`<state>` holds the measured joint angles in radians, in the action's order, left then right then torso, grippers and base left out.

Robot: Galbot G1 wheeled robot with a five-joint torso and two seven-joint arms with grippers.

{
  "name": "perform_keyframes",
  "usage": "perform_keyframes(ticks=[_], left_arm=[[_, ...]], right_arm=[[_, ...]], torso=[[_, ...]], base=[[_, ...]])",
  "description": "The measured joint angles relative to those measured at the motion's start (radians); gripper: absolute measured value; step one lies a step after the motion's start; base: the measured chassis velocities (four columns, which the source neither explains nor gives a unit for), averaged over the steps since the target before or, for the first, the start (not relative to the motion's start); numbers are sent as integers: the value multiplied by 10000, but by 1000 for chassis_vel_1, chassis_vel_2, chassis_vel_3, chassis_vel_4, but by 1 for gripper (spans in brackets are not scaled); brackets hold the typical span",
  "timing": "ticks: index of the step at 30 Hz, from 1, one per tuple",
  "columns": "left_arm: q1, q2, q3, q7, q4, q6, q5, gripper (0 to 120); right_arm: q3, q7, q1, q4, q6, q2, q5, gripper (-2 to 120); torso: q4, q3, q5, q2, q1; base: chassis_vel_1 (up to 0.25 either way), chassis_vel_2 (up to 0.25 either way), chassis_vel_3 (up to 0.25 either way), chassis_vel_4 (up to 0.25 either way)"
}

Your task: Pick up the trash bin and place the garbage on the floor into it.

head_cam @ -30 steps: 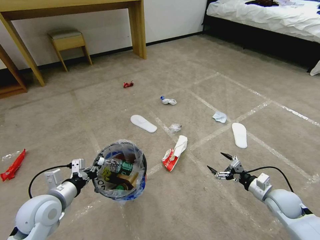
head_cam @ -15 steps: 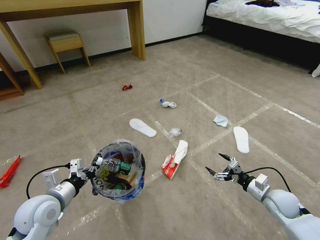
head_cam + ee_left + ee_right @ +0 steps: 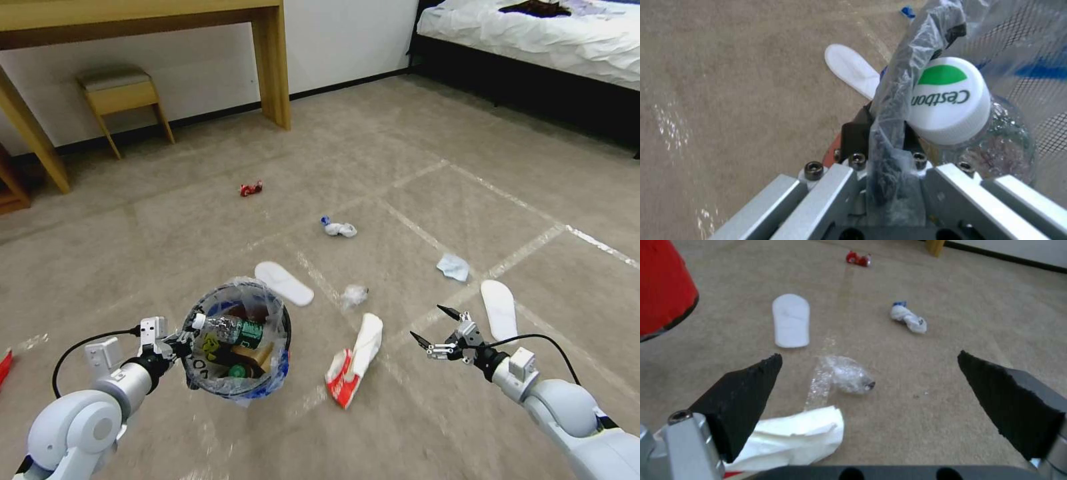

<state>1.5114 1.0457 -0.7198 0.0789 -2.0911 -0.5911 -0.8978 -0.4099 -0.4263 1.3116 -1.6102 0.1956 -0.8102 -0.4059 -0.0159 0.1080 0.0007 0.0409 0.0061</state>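
The trash bin, lined with a clear-and-blue bag, hangs above the carpet with my left gripper shut on its rim. In the left wrist view the gripper clamps rim and bag beside a bottle cap. My right gripper is open and empty, low over the floor. Its fingers frame a crumpled piece of clear plastic with the red-white carton nearer. Garbage on the floor: carton, clear plastic, two slipper soles, pale-blue tissue, white wad, red wrapper.
A wooden desk leg and a small stool stand by the far wall. A bed fills the back right. Shiny tape lines cross the carpet. A red scrap lies at the left edge.
The whole view has shifted: the litter now sits lower and nearer, so the camera has moved forward. Both arms keep their pose, the left still holding the bin.
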Motion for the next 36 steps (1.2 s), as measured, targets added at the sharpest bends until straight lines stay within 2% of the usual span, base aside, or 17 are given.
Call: perform_keyframes(ticks=[2, 9, 17, 19, 25, 28, 30, 33, 34, 35, 36], left_arm=[[75, 37, -12, -13, -30, 0, 62, 1], [122, 77, -23, 7, -122, -1, 105, 1], [180, -25, -229, 242, -163, -106, 173, 1], [282, -86, -332, 251, -251, -128, 251, 1], [306, -105, -331, 234, -299, -120, 372, 1], [276, -76, -316, 225, -245, -89, 398, 1], [279, -72, -366, 196, -111, -60, 443, 1], [284, -75, -419, 161, -74, -43, 447, 1], [235, -115, -472, 135, 9, -34, 433, 1], [235, -115, -472, 135, 9, -34, 433, 1], [52, -221, -419, 136, 156, -24, 380, 1]], right_arm=[[10, 0, 58, 30, 25, -21, 75, 100], [229, 241, -80, -23, 33, 116, 65, 100], [679, 709, -470, -422, -425, 714, -516, 100], [1153, 1207, -730, -740, -1072, 1115, -893, 100], [2044, 1801, -1359, -1184, -2035, 1669, -1634, 100], [2724, 2044, -1989, -1340, -2469, 1826, -1860, 100], [4018, 2085, -3265, -1251, -2661, 1981, -1825, 100], [4654, 2106, -3780, -1152, -2773, 2010, -1827, 100], [5595, 2185, -4719, -936, -3085, 2034, -1889, 100], [5595, 2185, -4719, -936, -3085, 2034, -1889, 100], [6116, 2223, -5303, -788, -3590, 2172, -1907, 100]], torso=[[-10, -3, -12, 0, -4], [-5, -8, -7, 2, -12], [-3, -5, -8, 2, -9], [-4, -5, -6, 1, -9], [-5, -5, -6, 2, -8], [-6, -5, -10, 1, -8], [-3, -5, -11, 3, -7], [-2, -5, -17, 2, -7], [2, -3, 5, 2, -6], [2, -3, 5, 2, -6], [3, -4, -14, 3, -6]], base=[[-55, 13, 29, -29], [30, -27, -23, 15], [19, -4, 1, 9], [0, 0, 0, 0], [0, 0, 0, 0], [0, 0, 0, 0], [0, 0, 0, 0], [0, 0, 0, 0], [0, 0, 0, 0], [0, 0, 0, 0], [0, 0, 0, 0]])
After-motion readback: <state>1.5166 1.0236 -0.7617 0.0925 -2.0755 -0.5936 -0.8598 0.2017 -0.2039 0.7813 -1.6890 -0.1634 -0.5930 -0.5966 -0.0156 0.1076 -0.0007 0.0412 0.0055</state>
